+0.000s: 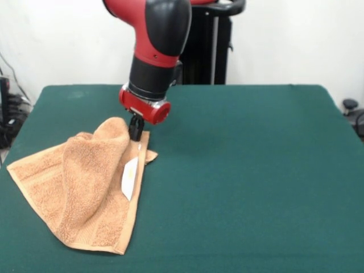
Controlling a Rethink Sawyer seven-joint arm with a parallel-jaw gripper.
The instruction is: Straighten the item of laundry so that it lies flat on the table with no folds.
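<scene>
The item of laundry (pixel 79 187), an orange-tan terry towel, lies on the left part of the green table (pixel 244 170). Its far right part is pulled up into a rounded hump, and a thick fold runs down its middle. A white label (pixel 129 178) hangs at its right edge. My gripper (pixel 136 131) comes down from the red and black arm just right of the top of that hump. Its dark fingers (pixel 135 127) are closed on the raised towel edge. The towel's left and near corners rest flat on the table.
The table's left edge (pixel 17 136) runs close beside the towel's left corner. Cables and dark equipment (pixel 8 114) sit beyond that edge. The black pedestal (pixel 213 51) stands behind the table's far side.
</scene>
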